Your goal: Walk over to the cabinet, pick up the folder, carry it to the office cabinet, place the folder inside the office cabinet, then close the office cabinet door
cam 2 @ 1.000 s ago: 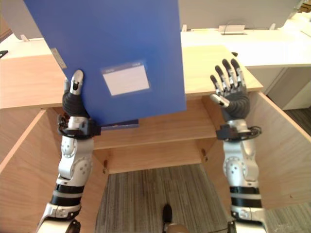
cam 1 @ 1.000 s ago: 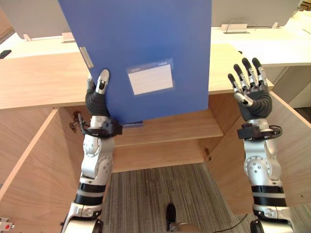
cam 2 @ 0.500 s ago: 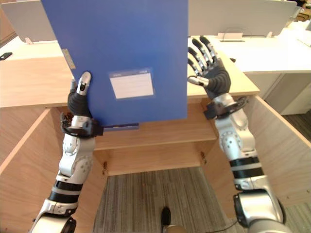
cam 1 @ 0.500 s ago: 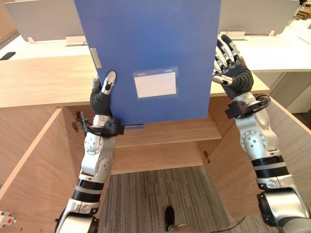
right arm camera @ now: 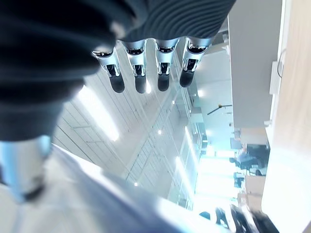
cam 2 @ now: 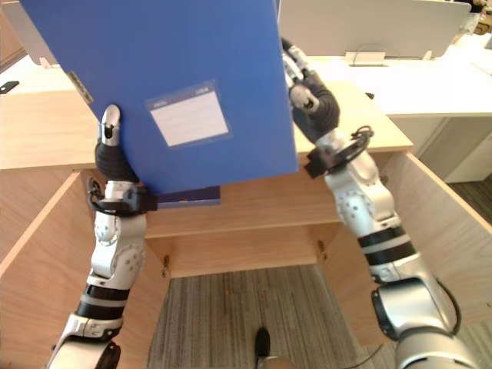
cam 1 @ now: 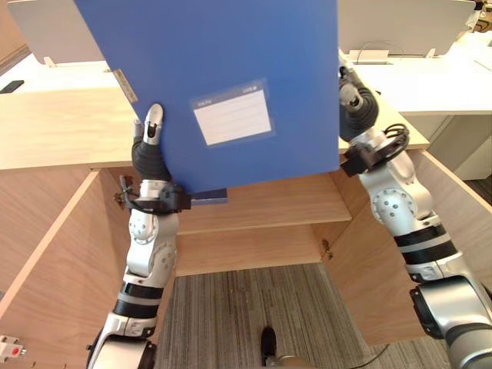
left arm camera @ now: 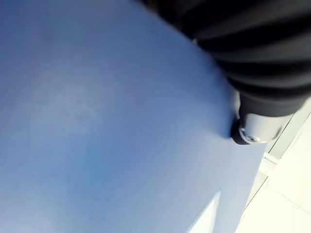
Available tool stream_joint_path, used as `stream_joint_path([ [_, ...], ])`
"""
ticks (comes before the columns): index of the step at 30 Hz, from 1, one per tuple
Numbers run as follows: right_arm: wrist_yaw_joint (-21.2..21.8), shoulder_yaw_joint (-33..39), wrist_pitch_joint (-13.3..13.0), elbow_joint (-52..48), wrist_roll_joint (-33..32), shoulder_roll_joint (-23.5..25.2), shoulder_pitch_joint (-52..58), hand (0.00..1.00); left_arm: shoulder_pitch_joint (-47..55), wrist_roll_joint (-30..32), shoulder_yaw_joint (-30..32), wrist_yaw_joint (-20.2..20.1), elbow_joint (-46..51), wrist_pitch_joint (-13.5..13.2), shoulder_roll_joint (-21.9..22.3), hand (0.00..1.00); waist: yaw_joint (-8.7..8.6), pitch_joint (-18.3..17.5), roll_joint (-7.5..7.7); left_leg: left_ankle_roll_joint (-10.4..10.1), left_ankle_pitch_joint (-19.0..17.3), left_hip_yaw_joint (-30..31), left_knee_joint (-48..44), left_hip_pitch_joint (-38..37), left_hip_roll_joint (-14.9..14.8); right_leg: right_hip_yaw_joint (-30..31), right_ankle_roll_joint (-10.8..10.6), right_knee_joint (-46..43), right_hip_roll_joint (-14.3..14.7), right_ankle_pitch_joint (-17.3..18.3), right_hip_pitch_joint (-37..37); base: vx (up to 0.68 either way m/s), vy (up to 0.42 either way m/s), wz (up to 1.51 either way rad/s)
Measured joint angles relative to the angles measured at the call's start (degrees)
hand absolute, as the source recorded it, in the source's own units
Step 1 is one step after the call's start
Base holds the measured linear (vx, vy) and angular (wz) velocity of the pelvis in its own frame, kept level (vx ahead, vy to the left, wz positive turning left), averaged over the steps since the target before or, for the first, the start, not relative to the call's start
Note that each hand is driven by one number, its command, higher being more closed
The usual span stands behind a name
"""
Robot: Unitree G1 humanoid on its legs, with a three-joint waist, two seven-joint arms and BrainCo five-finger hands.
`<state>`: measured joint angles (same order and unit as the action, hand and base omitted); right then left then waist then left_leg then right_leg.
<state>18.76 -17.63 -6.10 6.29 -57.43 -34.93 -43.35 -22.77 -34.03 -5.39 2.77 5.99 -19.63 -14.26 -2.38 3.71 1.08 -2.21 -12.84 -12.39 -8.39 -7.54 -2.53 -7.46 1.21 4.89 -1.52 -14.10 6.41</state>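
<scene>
A large blue folder (cam 1: 231, 46) with a white label (cam 1: 231, 121) is held upright above the open wooden office cabinet (cam 1: 277, 204). My left hand (cam 1: 150, 154) grips its lower left edge, thumb (left arm camera: 252, 121) pressed on the front cover (left arm camera: 97, 121) and fingers hidden behind. My right hand (cam 1: 357, 108) is at the folder's right edge, partly behind it. Its fingers (right arm camera: 141, 68) stay straight in the right wrist view, with the thumb beside the folder's edge.
The cabinet's left door (cam 1: 46, 261) and right door (cam 1: 461, 207) both stand wide open at my sides. Inside it a shelf crosses under the folder. The wooden top (cam 1: 54, 131) runs behind, with white desks (cam 1: 430, 77) further back. Grey carpet (cam 1: 246, 315) lies below.
My right hand has swung in from the right to the folder's right edge. The folder has tilted and shifted a little left, still in my left hand.
</scene>
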Motion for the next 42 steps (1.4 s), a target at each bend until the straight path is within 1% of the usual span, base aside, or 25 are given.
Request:
stream_joint_path([
  [2, 0.87, -2.33, 0.61, -0.02, -0.10, 0.25, -0.71, 0.00, -0.89, 0.15, -0.21, 0.12, 0.00, -0.01, -0.04, 1.00, 0.12, -0.05, 0.09, 0.00, 0.00, 0.06, -0.03, 0.04, 0.00, -0.04, 0.00, 0.00, -0.02, 0.00, 0.00, -0.04, 0.015, 0.01],
  [4, 1.52, -2.86, 0.99, -0.02, -0.01, 0.24, -1.42, 0.00, -1.02, 0.26, -0.21, 0.12, 0.00, -0.04, -0.04, 1.00, 0.15, -0.05, 0.10, 0.00, 0.00, 0.12, -0.03, 0.07, 0.00, -0.09, 0.00, 0.00, -0.02, 0.00, 0.00, -0.03, 0.012, 0.01],
  [14, 1.84, -1.25, 1.09, -0.07, 0.09, 0.26, -1.86, 0.00, -1.62, 1.04, -0.65, 0.13, 0.19, 0.01, 0.46, 1.00, 0.35, -0.14, 0.23, 0.15, -0.07, 0.38, -1.07, 0.61, 0.13, -0.47, -0.42, -0.02, -0.50, -0.31, -0.22, -0.05, 0.015, 0.03],
  [17, 1.28, 2.57, 1.06, -0.94, 0.17, 0.85, 1.15, 0.00, -2.37, 3.07, -1.00, 0.12, 0.23, 0.09, 0.45, 1.00, 0.46, -0.21, 0.32, 0.16, -0.06, 0.38, -1.13, 0.65, 0.12, -0.45, -0.48, -0.02, -0.52, -0.34, -0.22, -0.04, 0.007, 0.00],
  [21, 0.08, 7.11, 0.68, -1.15, 0.15, 1.80, 4.36, 0.00, -2.62, 4.70, -1.30, 0.07, 0.18, 0.33, 0.44, 1.00, 0.11, -0.21, 0.32, 0.14, -0.08, 0.32, -1.04, 0.64, 0.13, -0.18, -0.48, -0.01, -0.43, -0.33, -0.05, -0.03, 0.010, -0.04],
  [22, -0.72, 8.96, 0.37, -1.14, 0.15, 1.85, 5.15, 0.00, -2.56, 5.29, -1.28, 0.04, 0.11, 0.65, 0.36, 1.00, 0.01, -0.21, 0.32, 0.13, -0.08, 0.27, -0.99, 0.63, 0.13, -0.11, -0.47, -0.01, -0.39, -0.33, 0.01, 0.00, 0.000, 0.00],
  [28, -2.74, 14.17, -1.01, -1.15, 0.40, 1.89, 5.87, 0.00, -0.64, 7.69, -0.90, 0.05, -2.40, 1.65, 0.32, 1.00, -0.09, -0.22, 0.32, 0.14, -0.08, 0.15, -0.82, 0.52, 0.21, 0.07, -0.46, -0.01, -0.38, -0.33, 0.07, -0.01, 0.003, 0.00],
  [30, -3.27, 14.91, -1.51, -1.26, 0.95, 1.89, 6.02, 0.00, -0.15, 8.61, 0.17, 0.10, -3.53, 2.02, 0.31, 1.00, -0.20, -0.22, 0.32, 0.14, -0.08, 0.14, -0.79, 0.50, 0.21, 0.10, -0.45, -0.01, -0.38, -0.33, 0.07, 0.00, 0.000, 0.00],
  [31, -3.55, 15.85, -1.74, -1.56, 2.55, 1.89, 6.33, 0.00, -0.07, 9.27, 0.67, 0.26, -4.04, 2.35, 0.30, 1.00, -0.19, -0.22, 0.32, 0.14, -0.08, 0.14, -0.78, 0.50, 0.21, 0.10, -0.45, -0.01, -0.37, -0.33, 0.07, 0.00, 0.000, 0.00],
  [36, -4.77, 18.86, -2.20, -2.00, 4.65, 2.08, 7.19, 0.00, -0.06, 9.67, 2.51, 1.37, -4.35, 2.52, 0.28, 1.00, -0.03, -0.24, 0.31, 0.18, -0.04, 0.11, -0.78, 0.41, 0.25, 0.07, -0.47, -0.02, -0.38, -0.35, -0.03, 0.00, 0.000, 0.00],
  [39, -4.81, 18.86, -2.30, -2.13, 4.98, 2.08, 7.26, 0.00, -0.06, 9.79, 3.03, 1.91, -4.35, 2.52, 0.28, 1.00, -0.01, -0.25, 0.31, 0.21, -0.02, 0.12, -0.79, 0.40, 0.24, 0.06, -0.48, -0.02, -0.37, -0.35, -0.06, 0.00, 0.000, 0.00],
  [42, -4.96, 18.87, -2.30, -2.38, 7.39, 2.07, 7.68, 0.00, -0.06, 10.56, 3.68, 2.17, -4.35, 2.52, 0.27, 1.00, -0.02, -0.29, 0.31, 0.22, 0.02, 0.12, -0.79, 0.40, 0.21, 0.04, -0.49, -0.02, -0.35, -0.36, -0.07, 0.00, 0.000, 0.00],
])
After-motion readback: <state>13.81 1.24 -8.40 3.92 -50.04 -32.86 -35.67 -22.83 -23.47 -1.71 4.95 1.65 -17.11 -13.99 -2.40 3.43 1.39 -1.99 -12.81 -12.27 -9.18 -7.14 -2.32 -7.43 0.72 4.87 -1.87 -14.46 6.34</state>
